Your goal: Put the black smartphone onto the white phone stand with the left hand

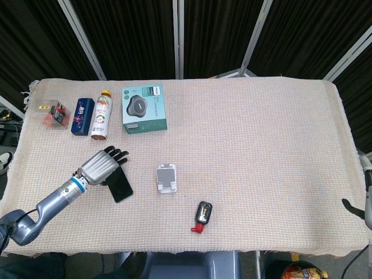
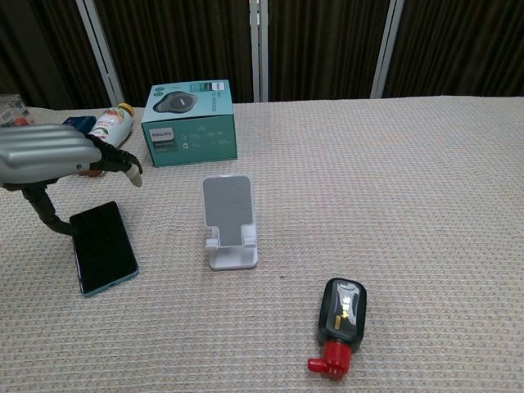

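The black smartphone (image 2: 104,246) lies flat on the woven cloth, left of the white phone stand (image 2: 228,221). In the head view only the phone's near end (image 1: 122,188) shows past my left hand (image 1: 103,166). That hand hovers over the phone's far end, palm down, with its fingers (image 2: 115,160) stretched out and nothing held. Its thumb (image 2: 46,210) reaches down beside the phone's far left corner. The stand (image 1: 166,177) is upright and empty. My right hand (image 1: 364,200) sits at the table's right edge, mostly cut off by the frame, with its thumb spread out.
A teal box (image 1: 144,108), a lying bottle (image 1: 102,115), a blue box (image 1: 82,116) and a small clear case (image 1: 52,112) line the far left. A black bottle with a red tip (image 1: 201,215) lies near the front, right of the stand.
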### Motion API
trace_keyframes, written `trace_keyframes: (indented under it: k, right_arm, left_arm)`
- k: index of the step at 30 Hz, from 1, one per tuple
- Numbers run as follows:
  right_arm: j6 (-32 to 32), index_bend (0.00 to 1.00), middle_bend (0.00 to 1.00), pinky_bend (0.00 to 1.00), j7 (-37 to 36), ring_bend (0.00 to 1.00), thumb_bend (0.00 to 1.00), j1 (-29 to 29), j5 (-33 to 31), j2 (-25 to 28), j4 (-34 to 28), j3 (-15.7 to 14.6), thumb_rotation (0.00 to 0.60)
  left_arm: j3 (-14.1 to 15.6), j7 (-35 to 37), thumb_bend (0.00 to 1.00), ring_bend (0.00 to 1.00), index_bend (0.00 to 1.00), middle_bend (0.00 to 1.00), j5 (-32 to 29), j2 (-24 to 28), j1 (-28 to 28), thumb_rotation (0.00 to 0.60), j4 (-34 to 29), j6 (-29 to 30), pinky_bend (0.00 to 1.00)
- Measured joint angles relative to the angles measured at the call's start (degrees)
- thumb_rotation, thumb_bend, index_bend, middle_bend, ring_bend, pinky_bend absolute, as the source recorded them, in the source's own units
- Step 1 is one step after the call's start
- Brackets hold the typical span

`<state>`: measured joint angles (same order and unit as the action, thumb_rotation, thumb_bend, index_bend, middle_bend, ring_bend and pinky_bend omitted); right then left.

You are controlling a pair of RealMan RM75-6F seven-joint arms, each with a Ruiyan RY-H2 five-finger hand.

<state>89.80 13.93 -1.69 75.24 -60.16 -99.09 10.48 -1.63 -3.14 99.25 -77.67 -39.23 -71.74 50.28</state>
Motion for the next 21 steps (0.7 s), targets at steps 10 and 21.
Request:
trace_keyframes:
  k: [10,21]
  right_arm:
    - [0.3,0.0,0.0,0.0,0.0,0.0,0.0,0.2,0.1,0.2,-0.1,-0.2,0.6]
    - [0.1,0.0,0.0,0.0,0.2,0.0,0.0,0.0,-0.4,-0.1,0.0,-0.1,0.6]
  left_arm:
    - [6.8,6.3,0.0,0.18,0.22,0.13,6.6,-1.4,-2.6,0.6,6.7,3.1,0.19]
    - [10.7,10.7,0.0,0.18,0.24,0.13,9.9,-5.5,-4.1,0.6,15.1,6.5,0.19]
